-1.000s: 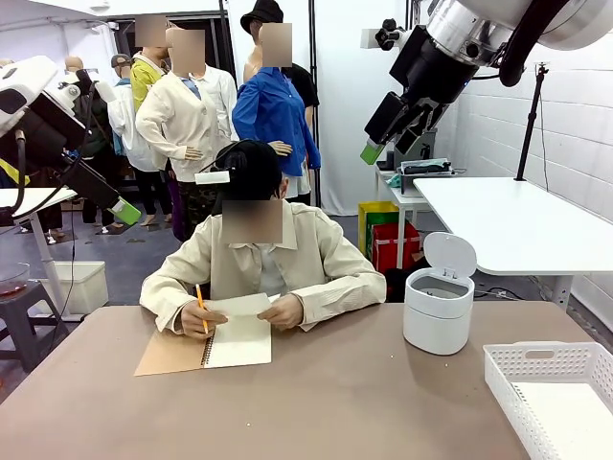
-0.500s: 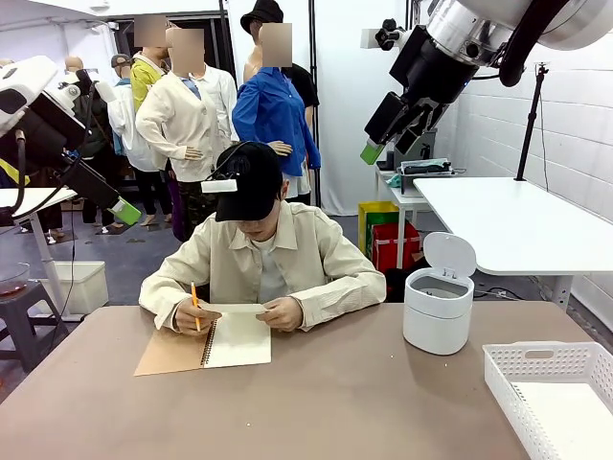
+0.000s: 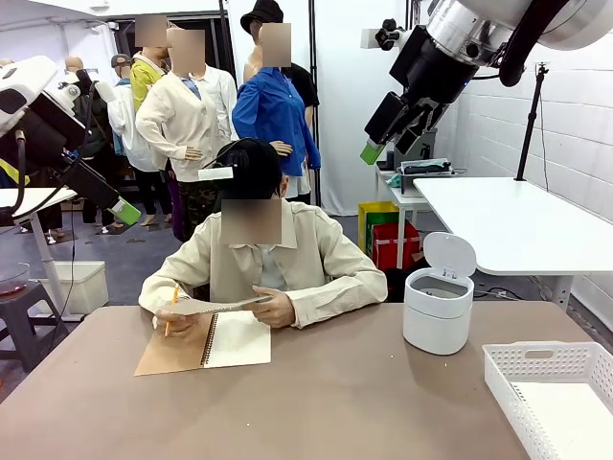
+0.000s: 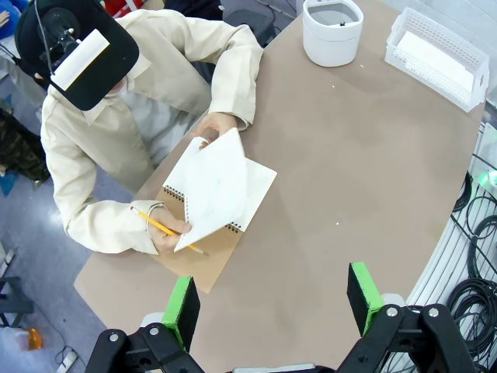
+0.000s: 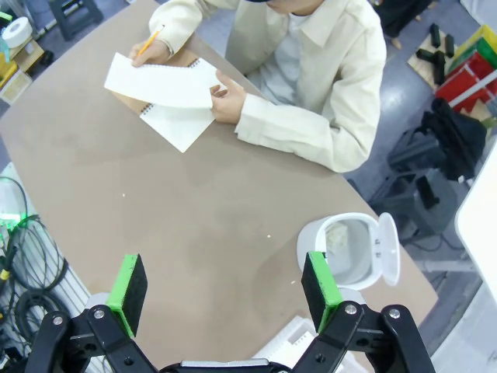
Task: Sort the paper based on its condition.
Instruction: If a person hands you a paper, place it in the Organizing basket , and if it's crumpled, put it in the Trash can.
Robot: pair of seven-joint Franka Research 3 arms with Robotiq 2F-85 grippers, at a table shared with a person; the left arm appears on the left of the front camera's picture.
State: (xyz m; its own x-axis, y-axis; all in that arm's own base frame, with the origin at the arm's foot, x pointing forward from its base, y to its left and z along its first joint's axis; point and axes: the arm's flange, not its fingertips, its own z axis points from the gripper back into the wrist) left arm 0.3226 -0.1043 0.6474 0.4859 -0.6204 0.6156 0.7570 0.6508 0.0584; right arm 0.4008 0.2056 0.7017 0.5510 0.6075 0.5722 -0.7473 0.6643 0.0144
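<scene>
The person at the far side holds a loose white sheet of paper (image 3: 215,306) in both hands, lifted just above the open spiral notebook (image 3: 204,343). The sheet (image 4: 213,188) looks flat with faint marks, and it also shows as the paper (image 5: 161,81) in the right wrist view. An orange pencil (image 4: 163,227) sits in one hand. My left gripper (image 3: 123,211) hangs high at the left, open and empty, its fingers (image 4: 182,311) wide apart. My right gripper (image 3: 374,149) is raised at the upper right, open and empty, with its fingers (image 5: 318,280) spread.
A white lidded bin (image 3: 439,307) stands with its lid up at the right of the table. A white slotted basket (image 3: 551,393) holding white paper sits at the near right corner. The brown tabletop (image 3: 335,402) stretches between them.
The person tilted the sheet already held above the notebook in both hands. Neither arm has moved.
</scene>
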